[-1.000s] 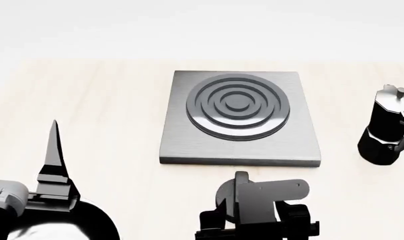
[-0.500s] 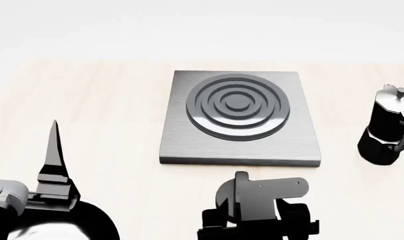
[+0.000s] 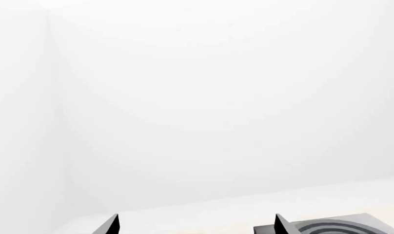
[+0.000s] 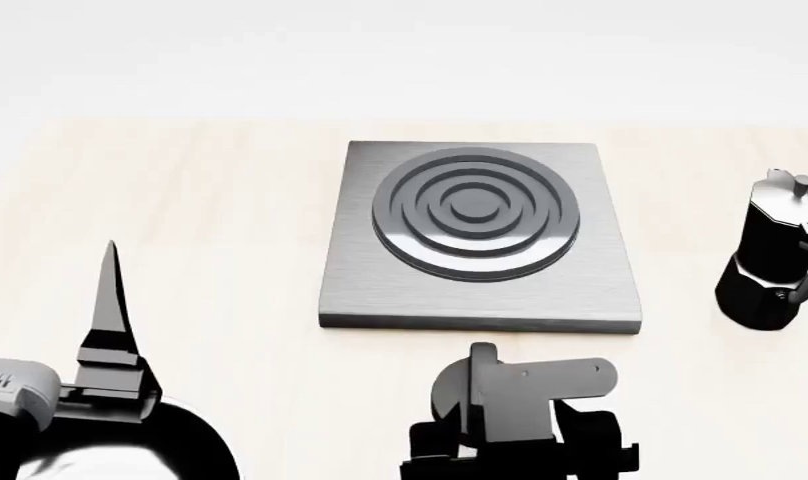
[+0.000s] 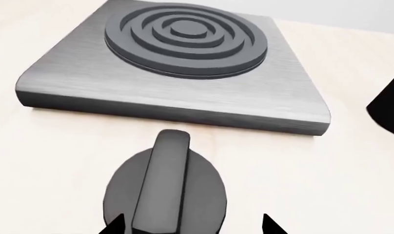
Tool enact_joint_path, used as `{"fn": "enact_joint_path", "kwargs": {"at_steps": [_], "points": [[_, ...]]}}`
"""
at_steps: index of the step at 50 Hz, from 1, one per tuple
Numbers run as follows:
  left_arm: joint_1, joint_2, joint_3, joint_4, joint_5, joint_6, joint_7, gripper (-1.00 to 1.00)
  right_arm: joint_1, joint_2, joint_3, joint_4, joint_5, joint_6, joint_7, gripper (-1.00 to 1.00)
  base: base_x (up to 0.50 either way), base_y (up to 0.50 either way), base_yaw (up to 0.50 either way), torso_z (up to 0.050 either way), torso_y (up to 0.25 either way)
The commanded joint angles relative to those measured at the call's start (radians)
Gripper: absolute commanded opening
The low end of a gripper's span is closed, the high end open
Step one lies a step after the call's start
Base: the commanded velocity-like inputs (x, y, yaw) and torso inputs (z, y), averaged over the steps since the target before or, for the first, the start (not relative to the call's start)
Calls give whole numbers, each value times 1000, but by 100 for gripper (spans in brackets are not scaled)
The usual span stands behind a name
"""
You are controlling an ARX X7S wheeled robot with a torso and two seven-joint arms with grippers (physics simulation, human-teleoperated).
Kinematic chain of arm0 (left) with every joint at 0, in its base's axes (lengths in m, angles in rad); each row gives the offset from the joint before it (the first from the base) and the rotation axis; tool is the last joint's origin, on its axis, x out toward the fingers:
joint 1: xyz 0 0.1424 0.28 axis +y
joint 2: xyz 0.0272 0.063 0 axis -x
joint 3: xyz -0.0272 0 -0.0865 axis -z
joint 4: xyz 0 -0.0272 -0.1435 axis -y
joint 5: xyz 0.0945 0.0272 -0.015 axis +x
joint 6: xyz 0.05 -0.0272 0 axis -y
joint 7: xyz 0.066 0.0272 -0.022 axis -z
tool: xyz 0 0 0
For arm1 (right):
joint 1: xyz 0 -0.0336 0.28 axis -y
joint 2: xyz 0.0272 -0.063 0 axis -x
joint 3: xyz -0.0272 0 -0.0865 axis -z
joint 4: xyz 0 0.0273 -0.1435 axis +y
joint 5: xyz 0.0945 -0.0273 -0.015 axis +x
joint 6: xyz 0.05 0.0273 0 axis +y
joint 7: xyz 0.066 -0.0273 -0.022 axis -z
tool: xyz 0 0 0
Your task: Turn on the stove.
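Right wrist view: knob point(image 5: 164, 192) low centre, ridge between parted fingertips of right gripper point(image 5: 190, 225), not yet clamped; stove point(image 5: 177, 63) above. Centre on ridge, close squarely, then twist. Left gripper point(image 3: 195, 225) spread, idle.

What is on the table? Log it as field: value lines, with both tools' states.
stove: grey slab with ringed burner, mid-table
knob: black, ridged, in front of the slab, apart from it
moka pot: black, right of the slab
right tool: open, fingertips either side of the knob
left tool: open, empty, off to the left
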State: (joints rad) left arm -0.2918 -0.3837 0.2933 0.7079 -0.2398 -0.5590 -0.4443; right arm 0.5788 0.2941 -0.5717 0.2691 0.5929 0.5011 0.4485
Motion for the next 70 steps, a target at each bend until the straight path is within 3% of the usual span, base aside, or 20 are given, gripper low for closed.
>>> {"fn": "enact_joint_path", "kwargs": {"at_steps": [1, 38, 70], "points": [[0, -2, 3, -1, 0, 2, -3, 100, 8, -5, -7, 33, -6, -12, -13, 100, 0, 0, 0, 0, 0], [-4, -9, 10, 2, -7, -2, -12, 100, 40, -20, -13, 124, -12, -32, -37, 100, 0, 0, 0, 0, 0], [-4, -14, 12, 2, -14, -1, -21, 100, -76, 76, 71, -105, 24, 1, 143, 100, 0, 0, 0, 0, 0]]}}
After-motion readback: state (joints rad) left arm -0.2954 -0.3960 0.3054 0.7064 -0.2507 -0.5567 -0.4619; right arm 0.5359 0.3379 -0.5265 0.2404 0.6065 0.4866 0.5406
